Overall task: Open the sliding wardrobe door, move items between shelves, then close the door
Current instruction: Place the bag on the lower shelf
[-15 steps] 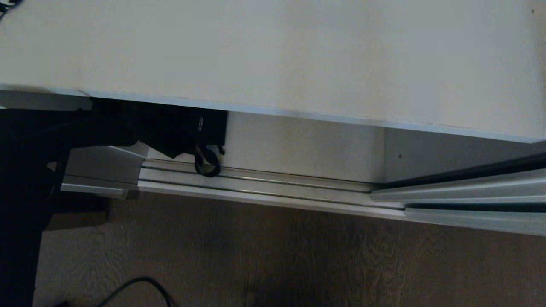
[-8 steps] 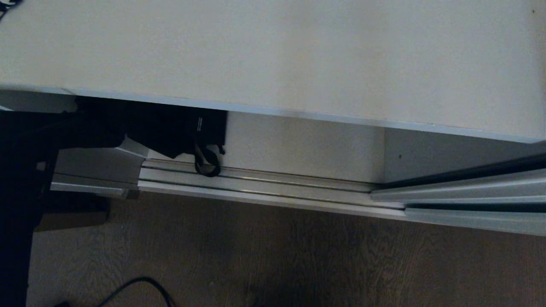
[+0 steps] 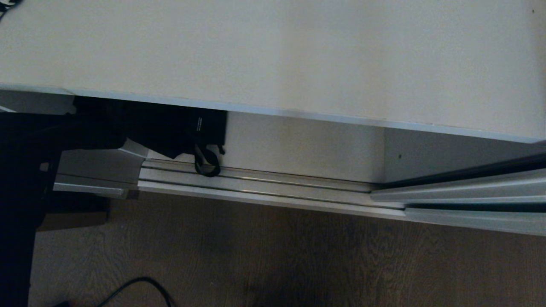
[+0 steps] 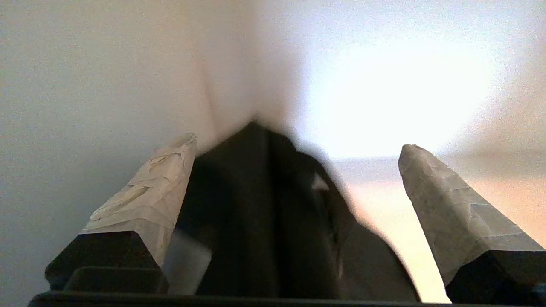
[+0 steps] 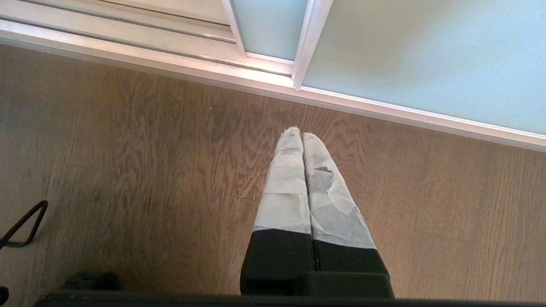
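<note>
Left wrist view: the left gripper [image 4: 298, 145], jaws spread, has edged nearer the black bag [image 4: 264, 213] (grasp pending).

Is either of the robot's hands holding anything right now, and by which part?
Nothing is held. The left hand is wide open with the black bag lying between its fingers, ungripped. The right hand is shut on nothing, above the floor.

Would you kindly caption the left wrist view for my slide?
Open left gripper straddling the black fabric bag inside the wardrobe.
</note>
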Tool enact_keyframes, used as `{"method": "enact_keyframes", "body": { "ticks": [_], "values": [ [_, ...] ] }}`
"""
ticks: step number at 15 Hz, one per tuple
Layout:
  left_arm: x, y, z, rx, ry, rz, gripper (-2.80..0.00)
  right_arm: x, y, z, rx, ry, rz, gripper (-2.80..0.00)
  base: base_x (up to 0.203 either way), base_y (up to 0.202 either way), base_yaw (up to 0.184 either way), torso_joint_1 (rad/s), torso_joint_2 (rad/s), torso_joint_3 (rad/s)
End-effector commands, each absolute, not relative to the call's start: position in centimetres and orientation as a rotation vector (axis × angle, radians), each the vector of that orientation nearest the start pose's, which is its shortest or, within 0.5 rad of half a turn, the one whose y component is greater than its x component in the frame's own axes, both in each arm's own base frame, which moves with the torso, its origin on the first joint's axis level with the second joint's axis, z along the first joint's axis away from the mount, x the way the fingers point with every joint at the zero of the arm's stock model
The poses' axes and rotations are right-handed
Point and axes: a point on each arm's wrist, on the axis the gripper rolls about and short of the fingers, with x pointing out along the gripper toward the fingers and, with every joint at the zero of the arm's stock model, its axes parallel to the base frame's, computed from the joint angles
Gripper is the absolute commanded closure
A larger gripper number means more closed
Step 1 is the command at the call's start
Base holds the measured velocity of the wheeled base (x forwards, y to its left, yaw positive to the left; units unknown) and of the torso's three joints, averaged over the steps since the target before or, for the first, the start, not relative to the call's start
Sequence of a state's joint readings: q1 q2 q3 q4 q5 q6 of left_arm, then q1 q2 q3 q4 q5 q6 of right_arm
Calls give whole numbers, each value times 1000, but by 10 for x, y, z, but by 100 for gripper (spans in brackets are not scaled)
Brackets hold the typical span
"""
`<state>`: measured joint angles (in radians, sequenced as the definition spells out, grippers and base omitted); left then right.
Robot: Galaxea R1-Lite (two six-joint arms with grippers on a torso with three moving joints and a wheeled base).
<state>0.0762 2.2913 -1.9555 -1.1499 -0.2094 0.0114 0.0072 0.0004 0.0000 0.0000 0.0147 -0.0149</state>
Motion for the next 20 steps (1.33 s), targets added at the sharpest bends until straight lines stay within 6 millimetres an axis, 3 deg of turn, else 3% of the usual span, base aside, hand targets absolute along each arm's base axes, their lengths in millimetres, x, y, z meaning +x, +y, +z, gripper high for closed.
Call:
{"method": "enact_keyframes", "body": {
  "ticks": [1, 10, 11, 16, 20],
  "values": [
    [456, 24, 314, 160, -835, -127, -280, -23, 0, 75, -15, -2, 23, 0, 0, 0, 0, 0, 0, 0],
    [455, 0, 314, 144, -864, -218, -280, -23, 0, 75, -15, -2, 23, 0, 0, 0, 0, 0, 0, 0],
    [456, -2, 312, 139, -862, -214, 0, -23, 0, 75, -15, -2, 23, 0, 0, 0, 0, 0, 0, 0],
    [458, -7, 311, 49, -840, -213, 0, -23, 0, 75, -15, -2, 23, 0, 0, 0, 0, 0, 0, 0],
    [472, -9, 296, -111, -631, -200, 0, -23, 0, 75, -15, -2, 23, 0, 0, 0, 0, 0, 0, 0]
  ]
}}
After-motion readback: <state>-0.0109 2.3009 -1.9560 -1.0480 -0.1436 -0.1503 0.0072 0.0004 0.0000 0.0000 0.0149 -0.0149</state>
